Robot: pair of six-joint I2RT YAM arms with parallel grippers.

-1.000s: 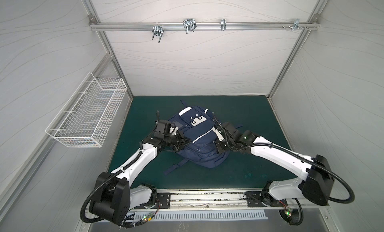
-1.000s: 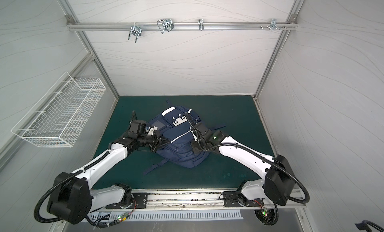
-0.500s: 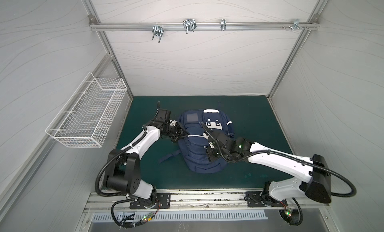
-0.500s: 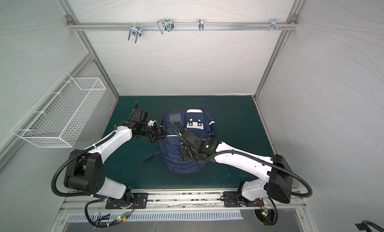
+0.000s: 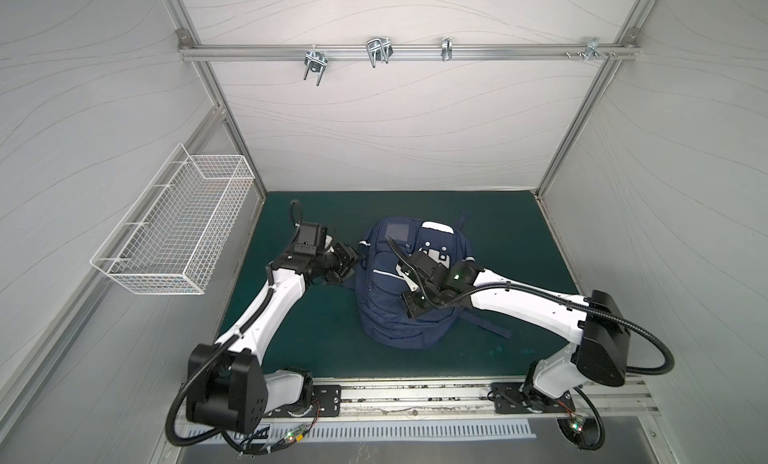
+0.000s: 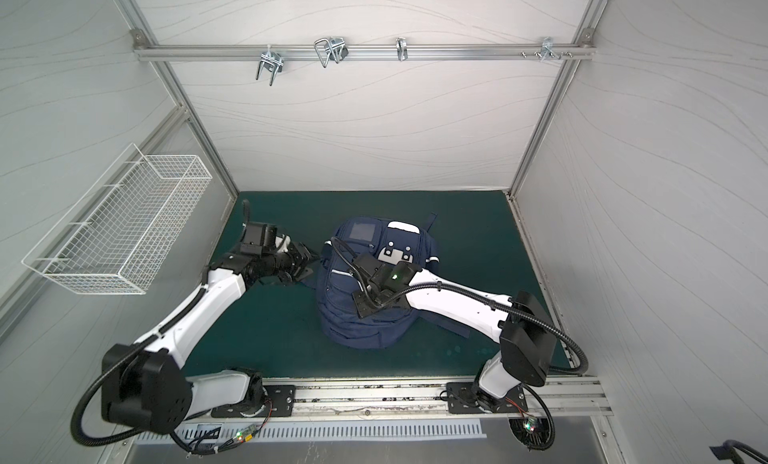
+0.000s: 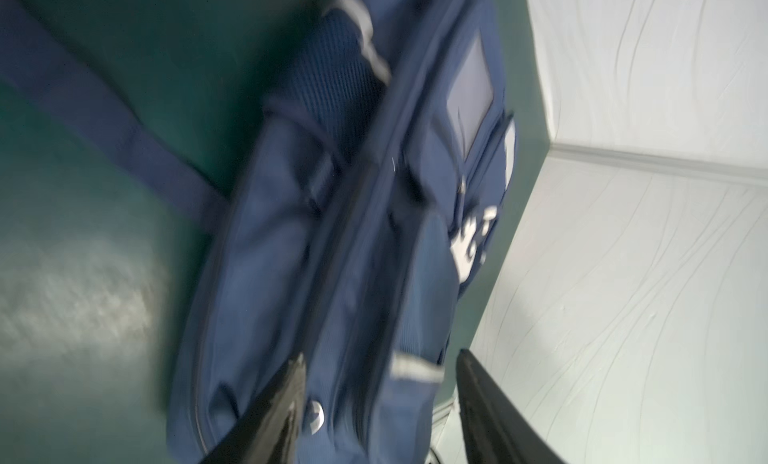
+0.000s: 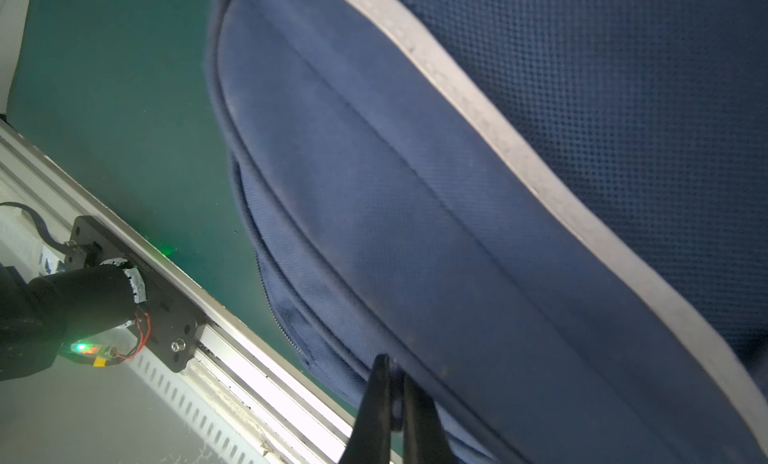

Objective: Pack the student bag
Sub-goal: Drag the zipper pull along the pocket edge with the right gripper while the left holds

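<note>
The student bag [image 5: 386, 316] [image 6: 345, 316], navy blue with white stripes and a clear window pocket, lies flat in the middle of the green mat. My left gripper [image 5: 351, 260] [image 6: 309, 262] is at the bag's left side. In the left wrist view it [image 7: 380, 356] is open, its fingers astride the bag [image 7: 332, 233] without pinching it. My right gripper [image 5: 409, 310] [image 6: 359, 310] reaches over the bag's front half. In the right wrist view it [image 8: 392, 368] is shut on a small blue bit at a seam of the bag [image 8: 415, 192].
A white wire basket [image 5: 174, 237] hangs on the left wall. A metal rail with hooks [image 5: 378, 53] runs across the back wall. A loose bag strap [image 5: 486, 323] lies on the mat to the right. The aluminium base rail [image 5: 415, 393] borders the mat's front.
My left gripper has opened and let go of the bag's left side. The bag has swung round to lie straighter and further right. My right gripper moved with it, still shut.
</note>
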